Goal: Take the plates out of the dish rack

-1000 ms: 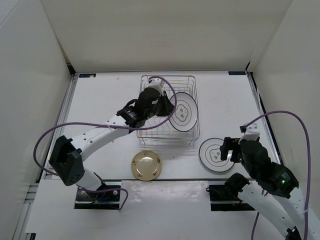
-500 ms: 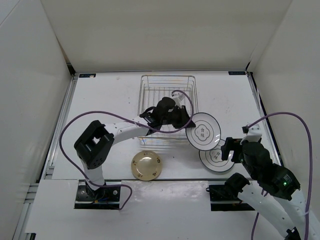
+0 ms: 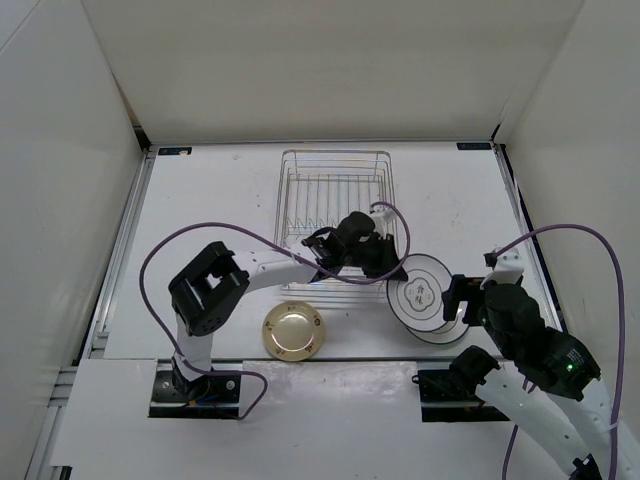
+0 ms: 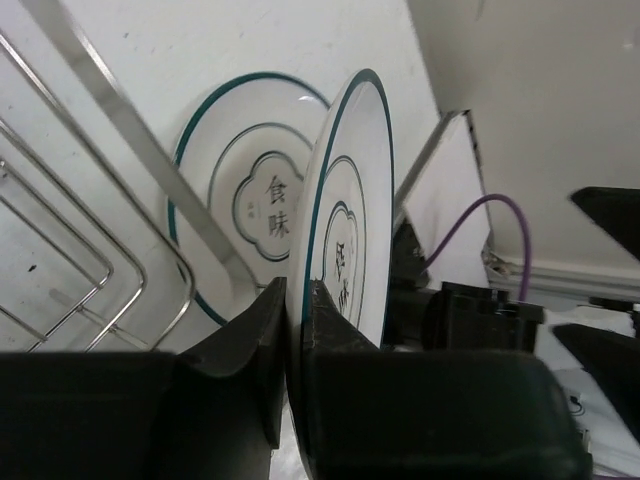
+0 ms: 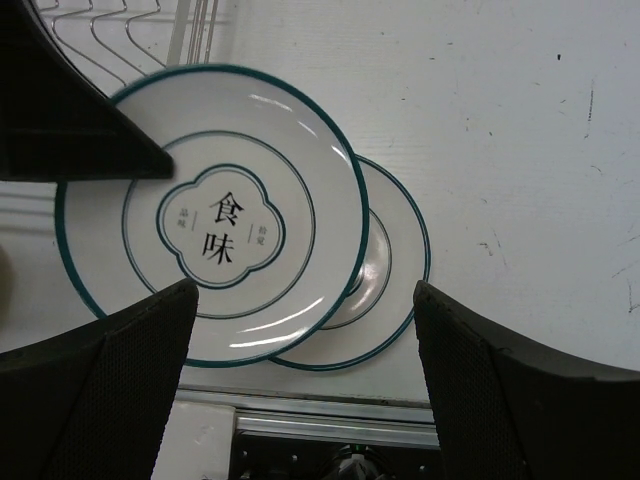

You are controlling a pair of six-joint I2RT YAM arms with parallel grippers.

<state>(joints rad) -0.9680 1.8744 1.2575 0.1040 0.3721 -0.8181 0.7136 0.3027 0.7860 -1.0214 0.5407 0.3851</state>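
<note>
The dish rack (image 3: 335,210) holds no plates; its wire corner shows in the left wrist view (image 4: 130,150). My left gripper (image 3: 385,262) is shut on the rim of a white ringed plate (image 3: 418,290), held tilted just right of the rack. In the left wrist view the fingers (image 4: 297,290) clamp this plate (image 4: 355,220) edge-on. It hangs over the second white ringed plate (image 3: 447,330) lying on the table, which also shows in the left wrist (image 4: 245,190) and right wrist (image 5: 385,290) views. The tan plate (image 3: 293,331) lies in front of the rack. My right gripper (image 3: 457,298) is open and empty beside the two plates.
The right wrist view shows the held plate (image 5: 210,215) overlapping the lower one, with the table's front rail (image 5: 330,425) just below. White walls enclose the table on three sides. The left arm's purple cable (image 3: 200,235) loops over the left half.
My left gripper lifted the white ringed plate out of the rack, carried it right and toward the front, and now holds it low over the other white plate. The right arm has not moved.
</note>
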